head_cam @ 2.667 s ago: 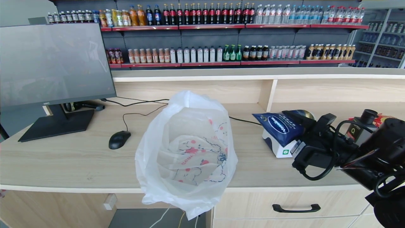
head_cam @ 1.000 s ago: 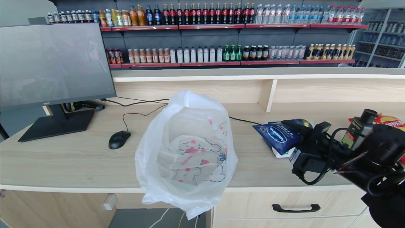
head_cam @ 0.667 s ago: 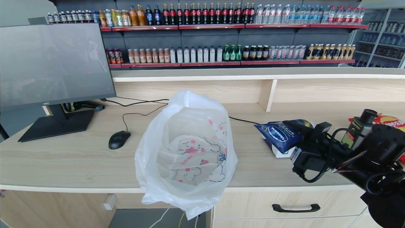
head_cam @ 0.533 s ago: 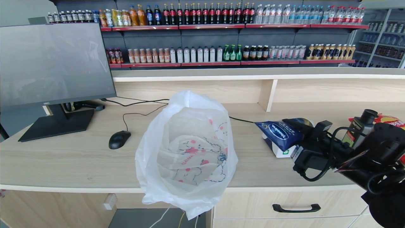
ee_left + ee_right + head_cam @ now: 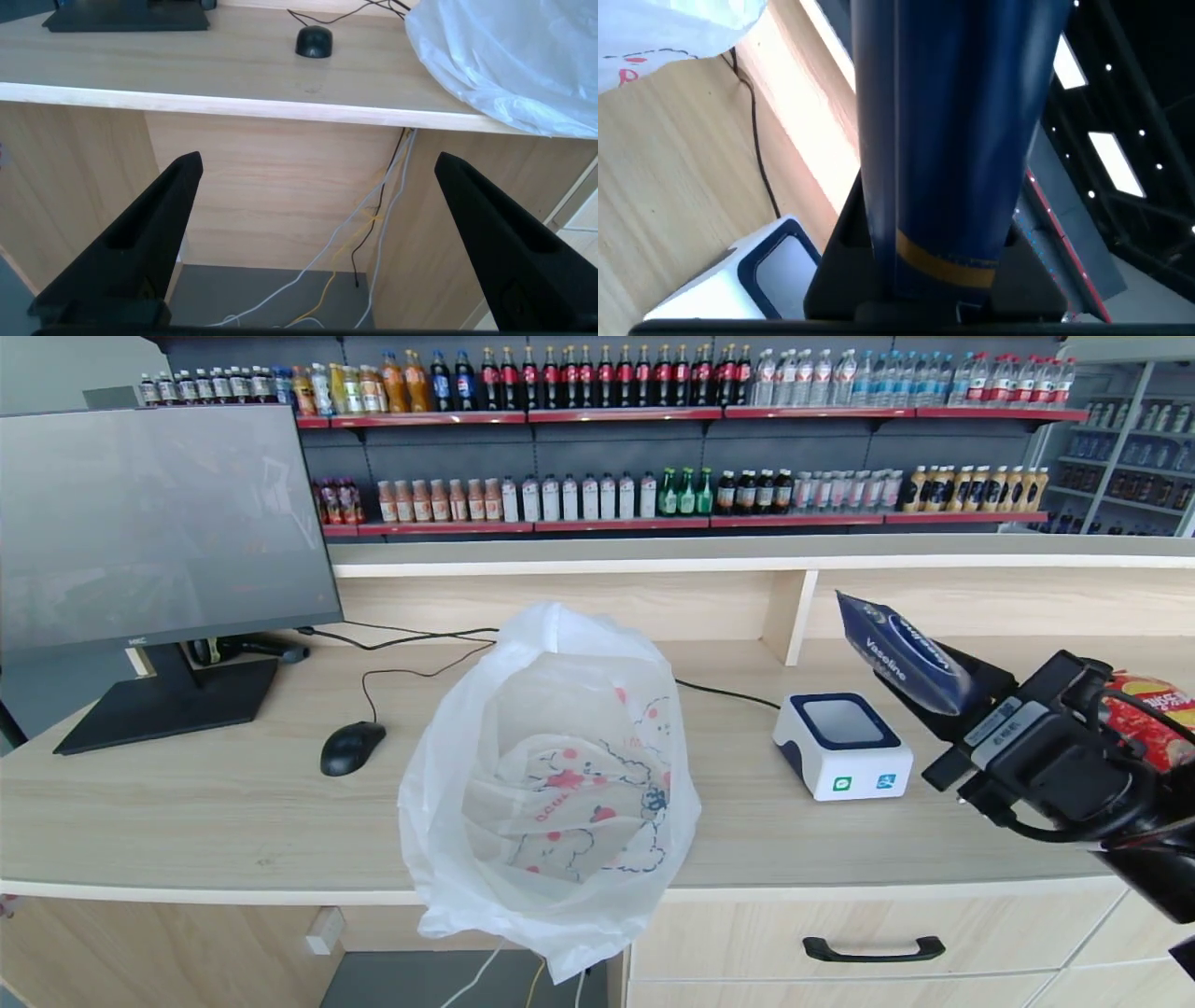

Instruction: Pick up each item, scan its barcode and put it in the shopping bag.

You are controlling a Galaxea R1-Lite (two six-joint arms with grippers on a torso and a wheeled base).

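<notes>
Right claw (image 5: 954, 691) clenched on the blue packet (image 5: 896, 651), aloft over the counter (image 5: 187, 812)

Your right claw grips the packet by its lower end. The packet is tilted, free end uppermost, and sits above and just to the right of the white scanner (image 5: 842, 758), apart from it. The scanner's window faces up. The shopping bag (image 5: 551, 784) stands open at the counter's front edge, left of the scanner. Your left claw (image 5: 318, 233) is released, fingers spread wide, in front of the counter, a little above its top. Also on the counter you have a black mouse (image 5: 352, 748) left of the bag, a monitor (image 5: 159, 523) at far left, and a red snack bag (image 5: 1144, 719) behind your right arm
</notes>
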